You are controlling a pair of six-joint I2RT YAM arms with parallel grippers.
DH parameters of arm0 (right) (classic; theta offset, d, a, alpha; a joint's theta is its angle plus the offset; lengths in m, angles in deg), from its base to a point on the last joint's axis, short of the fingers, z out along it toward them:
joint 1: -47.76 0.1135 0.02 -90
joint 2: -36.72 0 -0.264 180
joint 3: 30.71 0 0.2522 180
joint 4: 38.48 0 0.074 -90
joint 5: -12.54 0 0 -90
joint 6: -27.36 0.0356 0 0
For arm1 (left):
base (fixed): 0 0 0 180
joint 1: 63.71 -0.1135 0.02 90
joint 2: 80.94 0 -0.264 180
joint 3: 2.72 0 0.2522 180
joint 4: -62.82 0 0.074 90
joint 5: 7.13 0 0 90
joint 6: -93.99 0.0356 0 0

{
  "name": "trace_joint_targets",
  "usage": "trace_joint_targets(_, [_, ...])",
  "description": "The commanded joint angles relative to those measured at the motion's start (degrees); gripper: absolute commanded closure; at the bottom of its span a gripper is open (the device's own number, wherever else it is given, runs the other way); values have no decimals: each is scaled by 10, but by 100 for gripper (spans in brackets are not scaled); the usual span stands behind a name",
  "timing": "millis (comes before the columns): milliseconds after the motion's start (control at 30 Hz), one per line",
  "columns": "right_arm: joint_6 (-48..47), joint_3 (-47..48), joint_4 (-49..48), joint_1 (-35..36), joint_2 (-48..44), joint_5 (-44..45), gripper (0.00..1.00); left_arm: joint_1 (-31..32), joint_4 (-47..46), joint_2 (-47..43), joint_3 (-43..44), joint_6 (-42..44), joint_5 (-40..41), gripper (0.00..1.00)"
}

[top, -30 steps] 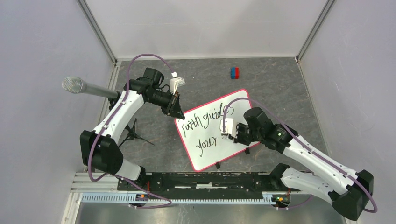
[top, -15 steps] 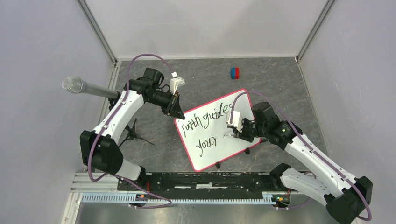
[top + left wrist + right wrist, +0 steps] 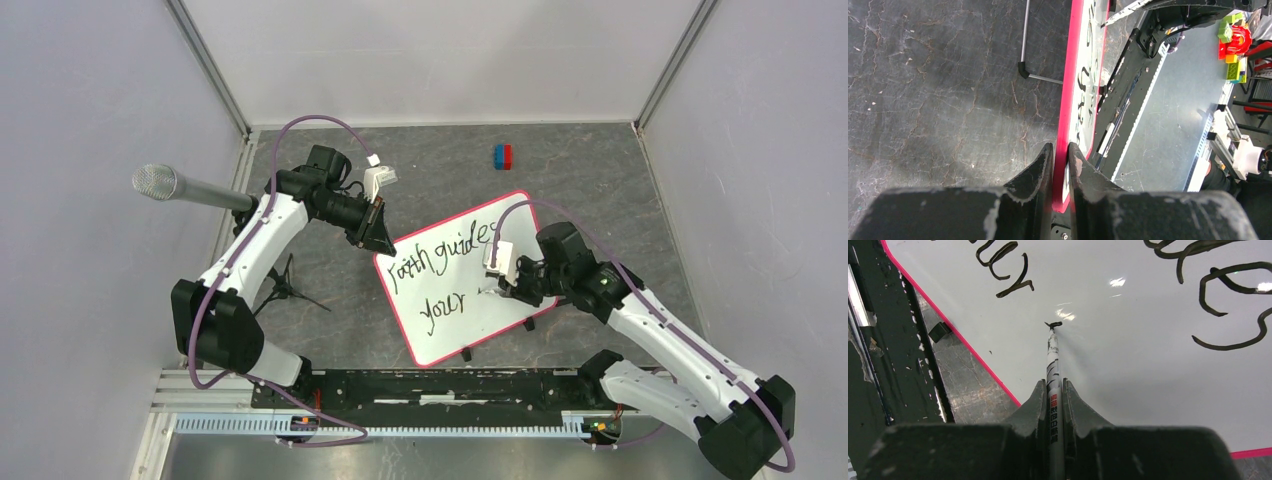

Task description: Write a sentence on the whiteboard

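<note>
Now — right end effector (image 3: 1053, 386) clamped on marker (image 3: 1052, 352), moved right | left end effector (image 3: 1060, 150) pinches whiteboard (image 3: 1064, 107), unmoved

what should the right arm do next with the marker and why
Probably draw the marker tip on across the whiteboard to shape the next word's first letter. The right gripper is shut on the marker, its tip seems to rest on a tiny ink mark beside where the sentence stops at "your", and the left gripper clamps the board's rim.

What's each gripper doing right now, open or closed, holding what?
Left gripper: closed on the whiteboard rim.
Right gripper: closed on a marker.
</note>
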Motion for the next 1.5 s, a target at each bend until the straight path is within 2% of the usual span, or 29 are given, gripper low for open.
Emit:
trace_joint_targets(0, [-21, -20, -10, -1, 2, 52, 100, 10, 19, -5, 10, 26, 16, 98])
trace_joint_targets(300, [-43, -21, 25, -1, -8, 59, 100, 11, 19, -3, 10, 27, 16, 98])
trace_joint_targets(800, [5, 38, -19, -2, -9, 97, 100, 12, 23, -5, 9, 30, 19, 98])
trace_joint_targets(1233, [-13, -17, 15, -2, -29, 94, 100, 12, 29, -7, 10, 36, 20, 98])
trace_joint_targets(1467, [-23, -13, 30, -2, -26, 94, 100, 13, 29, -5, 9, 38, 18, 98])
